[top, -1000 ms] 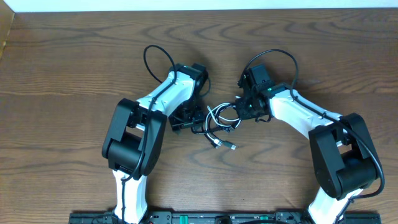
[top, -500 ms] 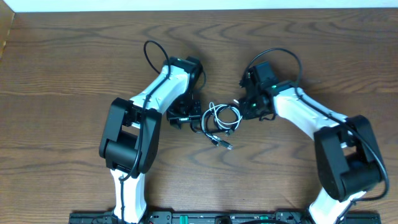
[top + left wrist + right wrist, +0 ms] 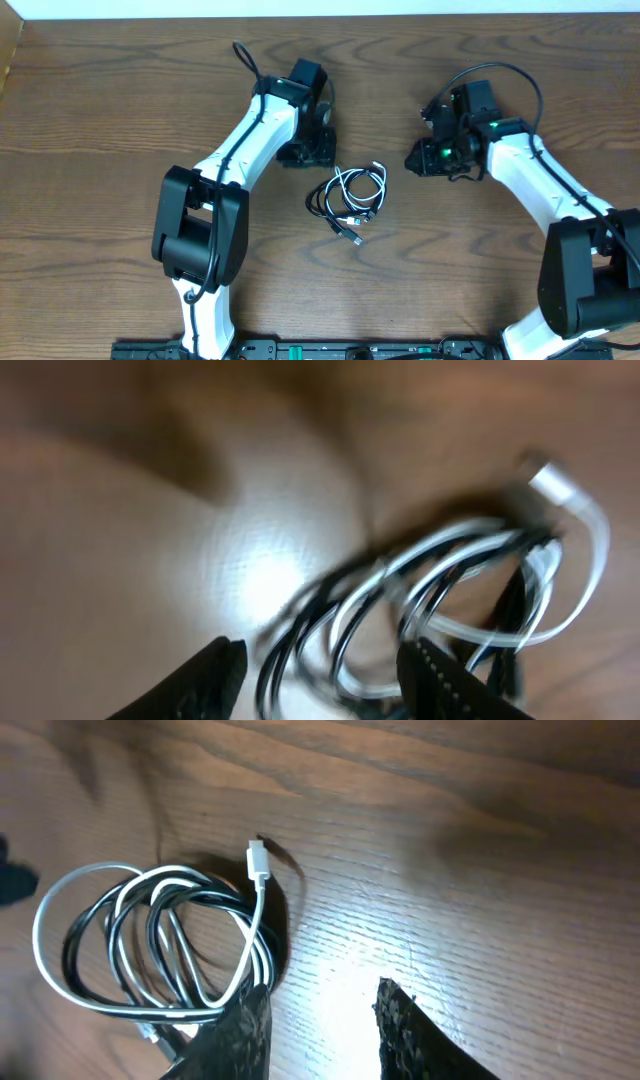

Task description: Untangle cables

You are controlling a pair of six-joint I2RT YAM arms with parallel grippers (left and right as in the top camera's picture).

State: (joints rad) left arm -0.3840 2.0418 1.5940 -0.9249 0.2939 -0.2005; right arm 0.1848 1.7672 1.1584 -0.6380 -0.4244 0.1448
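The cables, a small coil of one thin white cord looped in with thin black cords, lie on the brown wood-grain tabletop in the overhead view, between the two arms and touched by neither. The left hand hangs just beyond the coil's far left side, and the right hand stands apart on the right. A black plug end trails out on the near side, and a white plug pokes out at the far right. In the left wrist view, which is blurred, the cables lie ahead of the left hand, whose fingers stand apart with nothing between them; the white plug curves out at the upper right. In the right wrist view the cables lie to the left of the right hand, which is also open and empty over bare wood, and the white plug sits clear at the top of the loops. These cords look light, limp and smooth-jacketed, so a pull on one loop would probably drag the whole coil along. The surest hold is likely on a free end just behind a plug, with the other hand pinning the rest.
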